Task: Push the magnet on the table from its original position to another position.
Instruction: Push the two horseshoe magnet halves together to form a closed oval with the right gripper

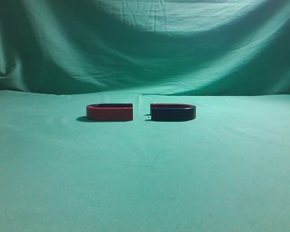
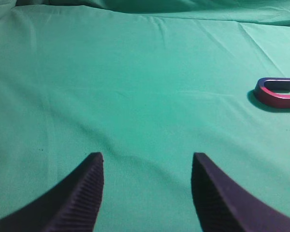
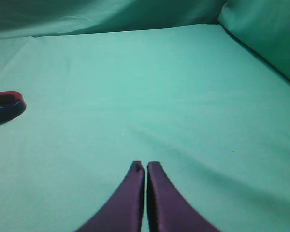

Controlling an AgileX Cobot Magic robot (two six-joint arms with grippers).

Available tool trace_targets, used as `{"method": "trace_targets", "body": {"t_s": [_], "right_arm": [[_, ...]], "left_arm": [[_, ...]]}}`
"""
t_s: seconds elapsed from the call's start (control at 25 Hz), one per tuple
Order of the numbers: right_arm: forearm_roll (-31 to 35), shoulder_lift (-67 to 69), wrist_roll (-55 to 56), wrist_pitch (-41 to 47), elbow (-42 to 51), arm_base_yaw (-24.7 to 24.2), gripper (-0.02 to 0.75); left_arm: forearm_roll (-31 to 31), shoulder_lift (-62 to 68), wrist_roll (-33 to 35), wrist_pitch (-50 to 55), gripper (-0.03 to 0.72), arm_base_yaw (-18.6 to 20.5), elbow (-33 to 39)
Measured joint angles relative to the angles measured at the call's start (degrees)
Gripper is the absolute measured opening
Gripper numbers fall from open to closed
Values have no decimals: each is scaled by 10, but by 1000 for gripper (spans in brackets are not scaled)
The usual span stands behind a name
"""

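Observation:
The dark navy U-shaped magnet (image 1: 173,112) with a thin reddish rim lies on the green cloth table (image 1: 145,183), right of centre in the exterior view. Its curved end shows at the left edge of the right wrist view (image 3: 6,107). My right gripper (image 3: 146,165) is shut and empty, well to the right of the magnet. My left gripper (image 2: 147,155) is open and empty over bare cloth. Neither gripper shows in the exterior view.
A red U-shaped magnet (image 1: 109,112) lies just left of the navy one, their open ends facing each other across a small gap. It also shows at the right edge of the left wrist view (image 2: 278,93). A draped green backdrop (image 1: 145,43) rises behind the table.

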Motion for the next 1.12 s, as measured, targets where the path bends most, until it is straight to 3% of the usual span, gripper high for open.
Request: {"method": "trace_targets", "body": {"t_s": [0.24, 0.56, 0.76, 1.12], "right_arm": [[-4, 0, 2, -34, 1, 0, 0], [-4, 0, 23, -391, 1, 0, 0], [-4, 34, 34, -274, -90, 0, 0], [43, 287, 10, 14, -297, 0, 0]], "left_arm": [[0, 0, 0, 0, 372, 0, 0], [0, 0, 0, 0, 372, 0, 0], [0, 0, 0, 0, 372, 0, 0], [0, 0, 0, 0, 372, 0, 0]]}}
